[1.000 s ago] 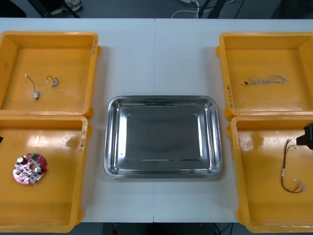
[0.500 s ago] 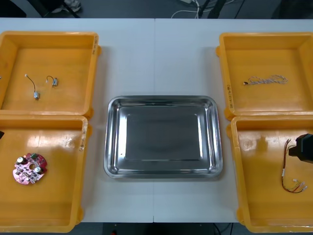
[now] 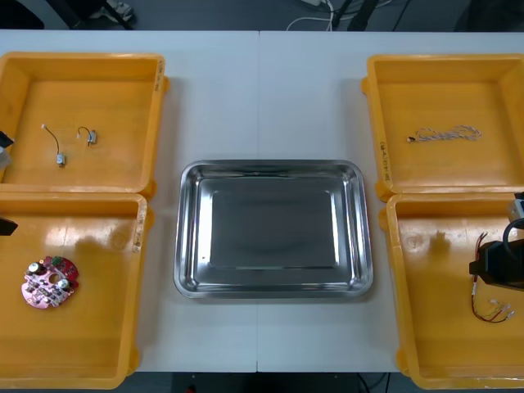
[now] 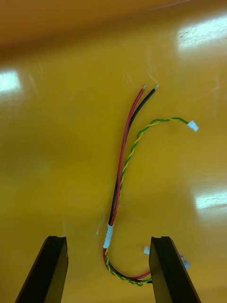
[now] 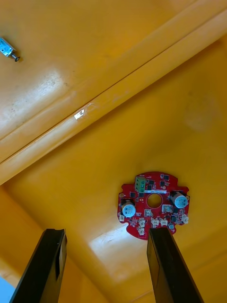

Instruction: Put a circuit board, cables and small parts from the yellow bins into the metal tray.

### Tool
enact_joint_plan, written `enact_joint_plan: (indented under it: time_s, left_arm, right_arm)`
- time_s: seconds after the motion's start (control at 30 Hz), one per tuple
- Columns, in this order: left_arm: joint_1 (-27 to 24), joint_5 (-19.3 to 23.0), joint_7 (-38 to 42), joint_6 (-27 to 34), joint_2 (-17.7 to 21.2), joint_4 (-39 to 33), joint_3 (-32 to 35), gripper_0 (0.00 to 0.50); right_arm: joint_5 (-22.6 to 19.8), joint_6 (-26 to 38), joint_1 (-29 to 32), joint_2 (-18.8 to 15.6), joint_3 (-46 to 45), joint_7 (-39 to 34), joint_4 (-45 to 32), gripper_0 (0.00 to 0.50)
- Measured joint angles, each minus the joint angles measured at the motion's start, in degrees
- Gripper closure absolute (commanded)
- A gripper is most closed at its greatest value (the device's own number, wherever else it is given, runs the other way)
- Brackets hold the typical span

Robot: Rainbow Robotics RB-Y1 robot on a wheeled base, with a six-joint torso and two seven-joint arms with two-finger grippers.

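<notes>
My right gripper (image 3: 498,267) hangs over the near right yellow bin (image 3: 426,327), right above the red and yellow cable (image 3: 483,295). In the right wrist view it (image 4: 108,239) is open, and the cable (image 4: 124,156) runs up from between the fingers, lying loose on the bin floor. My left gripper (image 5: 106,233) is open above the near left yellow bin (image 3: 98,344), apart from the round red circuit board (image 5: 153,204), which lies just beyond one finger (image 5: 165,265). The board (image 3: 50,282) rests flat in that bin. The shiny metal tray (image 3: 270,167) holds nothing.
The far left bin (image 3: 115,74) holds two small metal parts (image 3: 60,159) (image 3: 90,137); one (image 5: 8,49) shows beyond the bin wall in the left wrist view. A twisted blue and white cable (image 3: 446,133) lies in the far right bin (image 3: 385,98).
My right gripper has moved toward the table's near edge and farther into the bin, over the red and yellow cable. The left arm's edge has crept into the front view.
</notes>
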Motion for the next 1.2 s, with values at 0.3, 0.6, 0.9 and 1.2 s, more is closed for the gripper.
enact_joint_plan:
  time_s: [0.3,0.6,0.9,1.2]
  left_arm:
    - [0.1,-0.8,0.0,-3.5,2.3,0.0,-6.0,0.0]
    - [0.2,-1.9,0.0,-7.5,3.6,2.1,-10.9,0.0]
    - [0.2,-2.3,0.0,-12.5,3.6,5.0,-16.3,0.0]
    - [0.3,-2.3,0.0,-12.7,3.6,5.0,-18.5,0.0]
  right_arm:
    - [4.3,-2.4,1.5,0.1,2.4,0.0,0.0,0.0]
    - [5.8,-2.5,1.5,1.8,2.6,0.0,0.1,0.0]
    - [5.8,-3.3,1.5,3.1,2.6,0.0,1.2,0.0]
    - [5.8,-5.7,1.5,4.0,2.6,0.0,4.0,0.0]
